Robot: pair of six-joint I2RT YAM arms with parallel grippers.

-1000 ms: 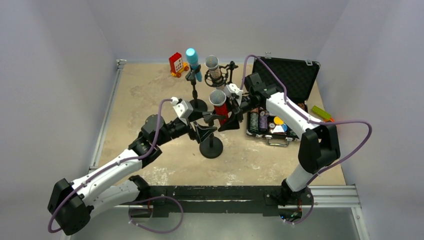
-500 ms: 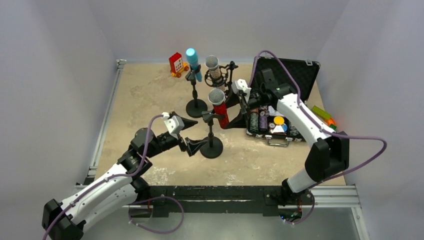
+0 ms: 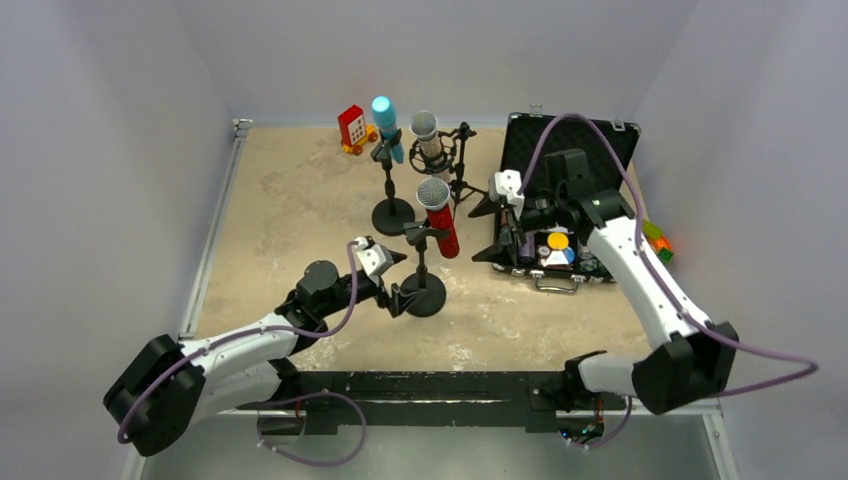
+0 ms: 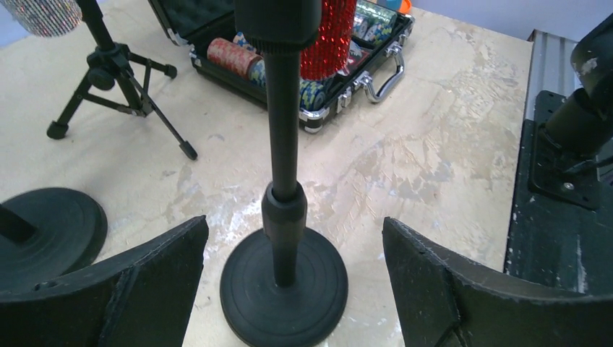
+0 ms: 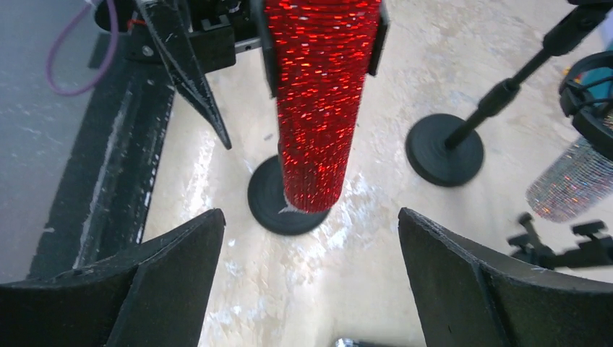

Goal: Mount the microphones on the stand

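The red-glitter microphone point(image 3: 438, 215) sits at the centre of the top view, gripped by the clip of a round-base stand point(image 3: 422, 290). Its long axis is close to upright, with the grey mesh head up and leaning slightly toward the upper left, and the tail down. Above it in the frame, the light blue microphone point(image 3: 385, 125) stands head-up on a second round-base stand point(image 3: 393, 212). Just to its right, the silver-glitter microphone point(image 3: 428, 135) stands head-up in a ring mount on a tripod stand point(image 3: 460, 185). The left tool point(image 4: 294, 223) is spread wide, its fingers on either side of the lower pole of the red microphone's stand without touching it. The right tool point(image 5: 311, 212) is also spread wide and holds nothing; it faces the red body from the right, just clear of it. Behind the right tool lies an open black case point(image 3: 575, 150) of poker chips, with a green block point(image 3: 650, 232) at its right side. A red toy point(image 3: 351, 128) stands at the upper edge of the sandy desk point(image 3: 300, 200); its markings are too small to read.
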